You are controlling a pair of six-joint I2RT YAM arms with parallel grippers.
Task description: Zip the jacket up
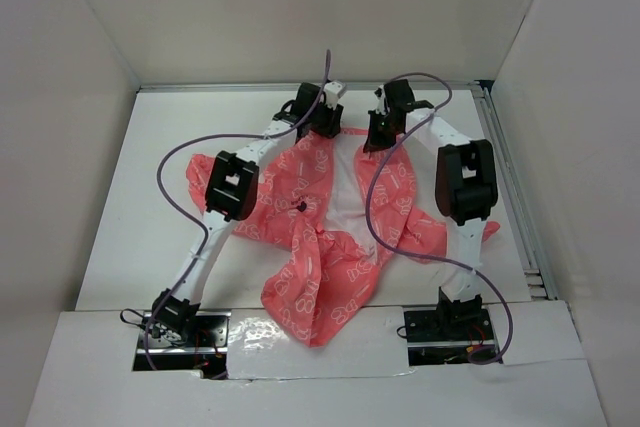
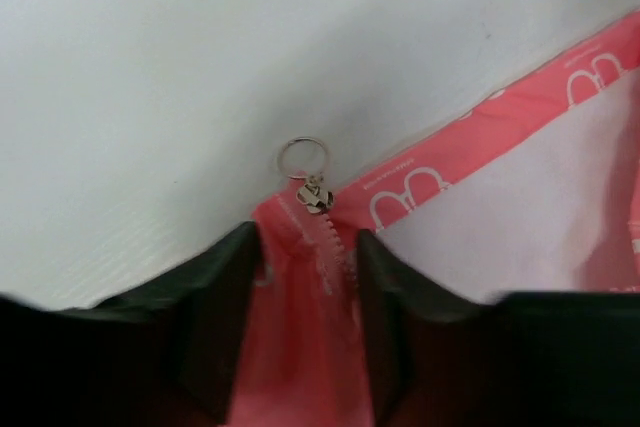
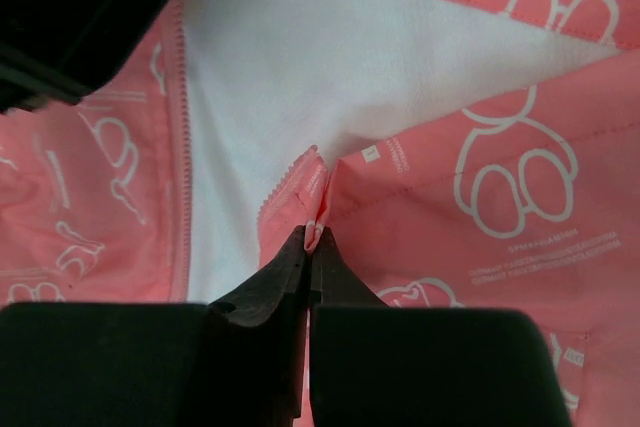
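Note:
The coral-pink jacket (image 1: 318, 282) with white outline print lies open on the white table, its pale lining (image 1: 345, 192) showing in the middle. My left gripper (image 1: 322, 119) is at the jacket's far edge. In the left wrist view it (image 2: 305, 239) is open, its fingers either side of the pink zipper edge (image 2: 300, 327). The metal zipper slider (image 2: 315, 195) with its ring pull (image 2: 303, 157) lies just beyond the fingertips. My right gripper (image 1: 378, 137) is shut on a small fold of the jacket's other front edge (image 3: 316, 232), next to the lining (image 3: 300, 57).
White enclosure walls stand at the left, back and right of the table (image 1: 170, 117). A metal rail (image 1: 512, 187) runs along the right side. Purple cables (image 1: 175, 172) loop over both arms and the jacket. One zipper tooth row (image 3: 183, 147) runs along the lining's left side.

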